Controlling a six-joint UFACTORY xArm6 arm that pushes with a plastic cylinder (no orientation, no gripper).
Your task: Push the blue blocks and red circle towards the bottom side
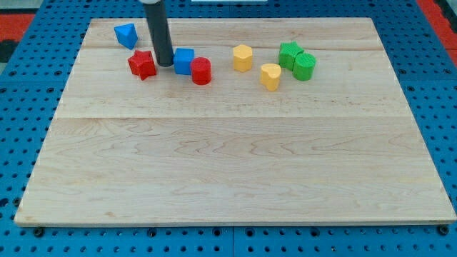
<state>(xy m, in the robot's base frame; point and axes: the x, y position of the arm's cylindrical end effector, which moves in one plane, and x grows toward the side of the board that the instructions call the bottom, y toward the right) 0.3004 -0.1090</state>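
My tip (164, 64) stands near the view's top left, between the red star (142, 64) on its left and the blue cube (184, 61) on its right, close to both. The red circle (201, 71) touches the blue cube's right lower side. A second blue block (126, 35), wedge-like, lies further up and left near the board's top edge.
A yellow hexagon-like block (243, 57) and a yellow heart-like block (270, 76) lie right of centre at the top. A green star (289, 53) and a green cylinder (304, 66) sit together beyond them. The wooden board (228, 164) ends at blue pegboard.
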